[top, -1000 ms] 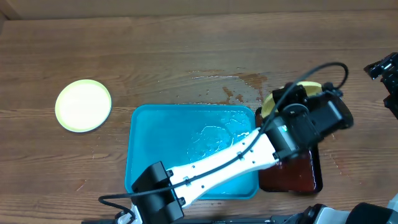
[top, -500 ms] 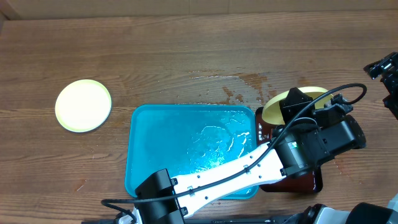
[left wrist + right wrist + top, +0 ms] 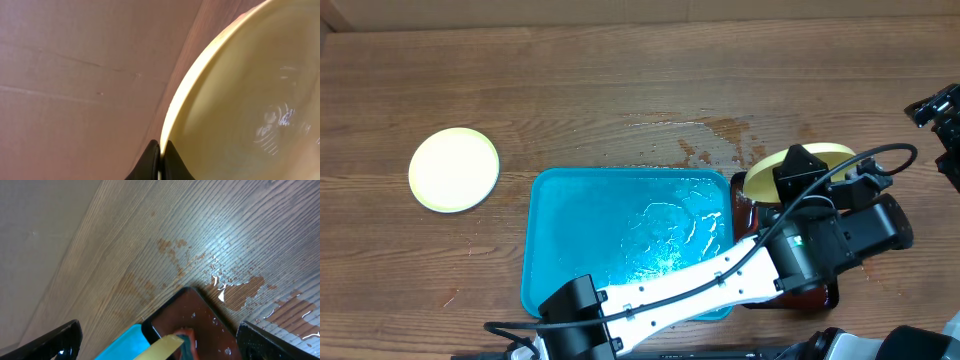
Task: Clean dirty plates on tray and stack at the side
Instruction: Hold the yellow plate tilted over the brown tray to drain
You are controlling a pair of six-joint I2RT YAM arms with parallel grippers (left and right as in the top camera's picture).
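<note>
a brown wood-grain table (image 3: 620, 80) fills the overhead view, with a pale cardboard wall (image 3: 620, 10) along its far edge. a wet patch of clear water with reddish-brown smears (image 3: 715, 135) lies on the wood near the middle right. just in front of it sits a small dark red-brown rectangular plastic tray (image 3: 817, 294), partly hidden. the right wrist view shows droplets on its glossy corner (image 3: 200, 312).

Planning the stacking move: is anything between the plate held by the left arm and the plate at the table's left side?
Only the turquoise tray lies between the held plate and the lone plate; it is low, holding just water, so carrying over it looks feasible.
</note>
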